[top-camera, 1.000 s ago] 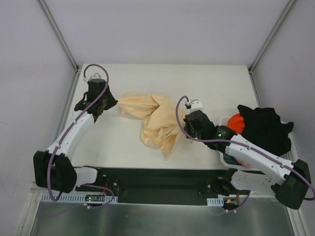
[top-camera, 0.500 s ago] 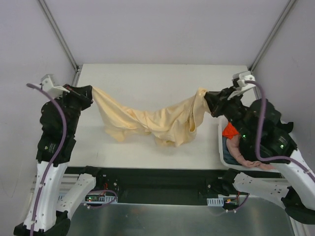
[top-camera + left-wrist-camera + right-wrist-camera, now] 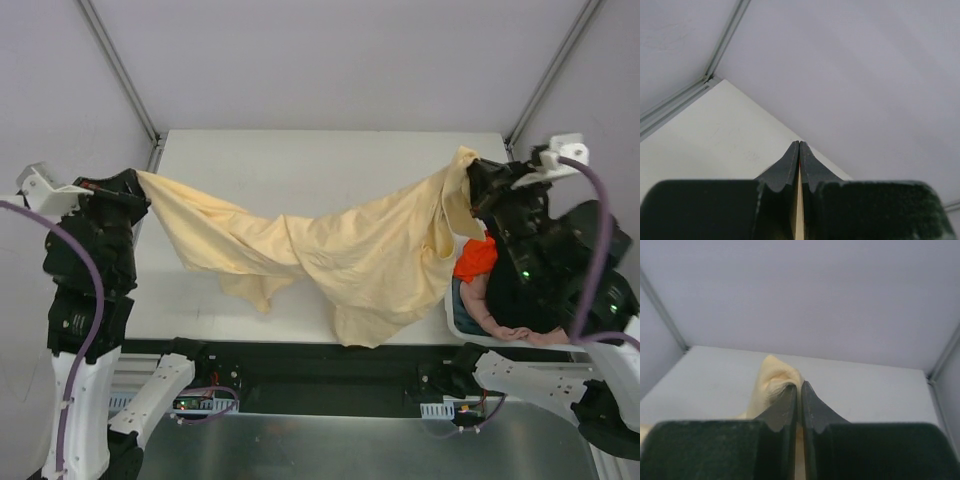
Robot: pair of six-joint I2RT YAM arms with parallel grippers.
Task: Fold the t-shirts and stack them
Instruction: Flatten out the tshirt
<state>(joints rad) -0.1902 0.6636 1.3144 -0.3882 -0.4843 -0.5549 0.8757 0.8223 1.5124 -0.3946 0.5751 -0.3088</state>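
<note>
A large pale peach-yellow t-shirt [image 3: 340, 250] hangs stretched between both raised arms above the white table [image 3: 320, 160]. My left gripper [image 3: 137, 180] is shut on its left corner; in the left wrist view a thin strip of the yellow cloth [image 3: 800, 215] shows between the pressed fingers of that gripper [image 3: 800, 145]. My right gripper [image 3: 468, 175] is shut on the right corner, and a bunch of the cloth [image 3: 772, 382] bulges over the tips of that gripper [image 3: 800, 386] in the right wrist view. An orange t-shirt [image 3: 475, 260] and a pinkish t-shirt [image 3: 500, 320] lie in the basket at right.
The white basket [image 3: 462, 322] stands at the table's right edge, mostly hidden under my right arm [image 3: 560, 260]. Grey enclosure walls and metal frame rails [image 3: 120, 70] surround the table. The black base strip [image 3: 320, 365] runs along the near edge.
Both arms have lifted and moved apart, pulling the yellow t-shirt from a crumpled heap on the table into a wide hanging spread. The right arm now covers the black cloth in the basket.
</note>
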